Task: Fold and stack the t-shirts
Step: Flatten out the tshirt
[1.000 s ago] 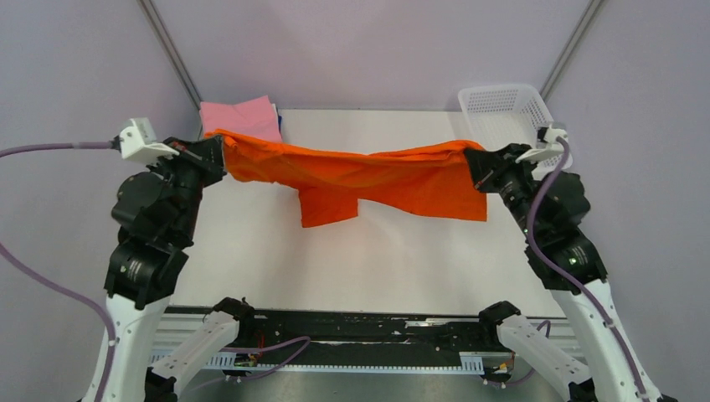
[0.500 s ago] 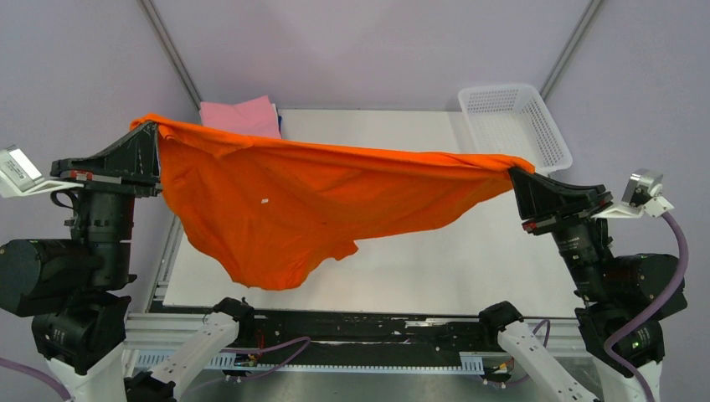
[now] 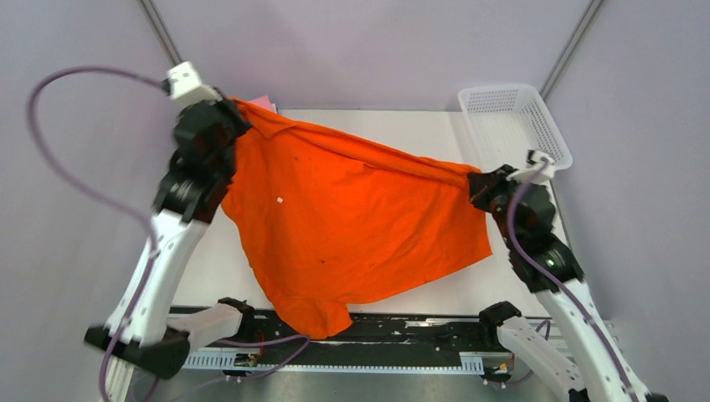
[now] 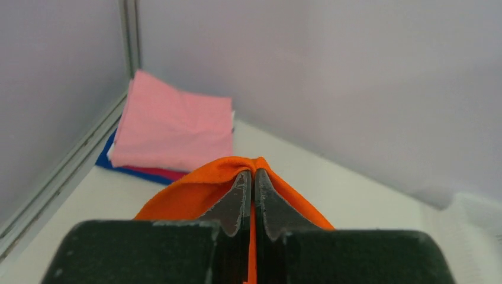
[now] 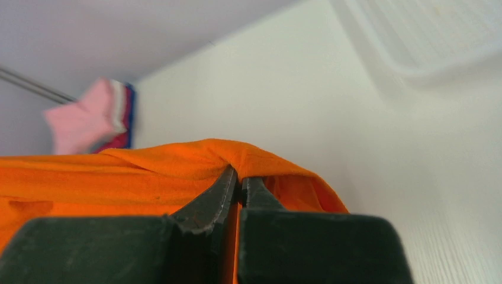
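Observation:
The orange t-shirt (image 3: 352, 218) hangs spread between my two grippers, its lower part draped over the table's near edge. My left gripper (image 3: 233, 113) is shut on one corner at the far left; in the left wrist view the cloth (image 4: 195, 192) wraps over the closed left gripper (image 4: 253, 173). My right gripper (image 3: 475, 180) is shut on the other corner at the right; the cloth (image 5: 118, 177) shows pinched in the closed right gripper (image 5: 238, 175). A stack of folded shirts with pink on top (image 4: 171, 127) lies in the far left corner, mostly hidden in the top view (image 3: 264, 101).
A white plastic mesh basket (image 3: 512, 117) stands at the far right corner. The white table (image 3: 402, 126) shows bare behind the shirt. Grey walls and slanted frame poles close in the back and sides.
Both arms swung from a high, wide hold to a lower, narrower one. The shirt, earlier stretched high between them, now hangs spread out with its hem over the near table edge.

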Tool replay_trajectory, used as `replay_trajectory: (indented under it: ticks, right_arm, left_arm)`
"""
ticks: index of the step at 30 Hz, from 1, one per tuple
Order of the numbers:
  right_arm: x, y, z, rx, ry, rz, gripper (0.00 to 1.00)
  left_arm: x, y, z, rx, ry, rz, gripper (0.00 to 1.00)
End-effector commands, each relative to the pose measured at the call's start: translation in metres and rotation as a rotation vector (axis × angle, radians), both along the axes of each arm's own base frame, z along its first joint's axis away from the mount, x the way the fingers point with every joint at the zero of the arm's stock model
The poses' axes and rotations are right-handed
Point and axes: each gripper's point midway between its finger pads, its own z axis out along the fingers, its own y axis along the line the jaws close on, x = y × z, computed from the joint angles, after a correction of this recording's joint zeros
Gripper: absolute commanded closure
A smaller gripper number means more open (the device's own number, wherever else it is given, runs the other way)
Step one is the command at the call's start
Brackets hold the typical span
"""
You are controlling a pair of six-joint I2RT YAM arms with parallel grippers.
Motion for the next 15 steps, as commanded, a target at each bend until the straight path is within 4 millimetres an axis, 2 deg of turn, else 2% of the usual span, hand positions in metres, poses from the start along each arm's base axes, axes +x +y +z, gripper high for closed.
replay_trajectory:
  ticks: [1, 2, 3, 4, 5, 6, 7, 9, 13, 15]
  right_arm:
    - [0.046, -0.024, -0.112, -0.024, 0.292, -0.186, 0.98]
    - [0.056, -0.022, -0.125, -0.009, 0.314, -0.151, 0.90]
    - [0.066, -0.017, -0.134, 0.016, 0.329, -0.102, 0.81]
    - [0.074, -0.014, -0.142, 0.029, 0.349, -0.068, 0.70]
    - [0.081, -0.013, -0.146, 0.034, 0.364, -0.053, 0.52]
    - [0.087, -0.013, -0.150, 0.026, 0.384, -0.047, 0.37]
    - [0.091, -0.012, -0.151, 0.014, 0.395, -0.036, 0.21]
    - [0.095, -0.008, -0.152, 0.008, 0.409, -0.013, 0.01]
    - [0.092, 0.001, -0.157, 0.023, 0.428, 0.037, 0.00]
    - [0.087, 0.004, -0.162, 0.031, 0.441, 0.055, 0.00]
  left_arm:
    - [0.098, 0.007, -0.156, 0.128, 0.376, 0.191, 0.93]
    - [0.109, 0.002, -0.177, 0.123, 0.427, 0.172, 0.75]
    - [0.127, 0.000, -0.218, 0.116, 0.520, 0.174, 0.46]
    - [0.132, -0.006, -0.228, 0.104, 0.571, 0.148, 0.29]
    - [0.141, -0.009, -0.256, 0.100, 0.639, 0.155, 0.07]
    - [0.144, -0.010, -0.258, 0.101, 0.663, 0.156, 0.04]
    - [0.148, -0.011, -0.271, 0.106, 0.693, 0.160, 0.01]
    - [0.149, -0.013, -0.275, 0.111, 0.703, 0.148, 0.00]
    - [0.140, -0.029, -0.279, 0.076, 0.712, 0.039, 0.00]
    - [0.128, -0.040, -0.281, 0.042, 0.730, -0.031, 0.00]
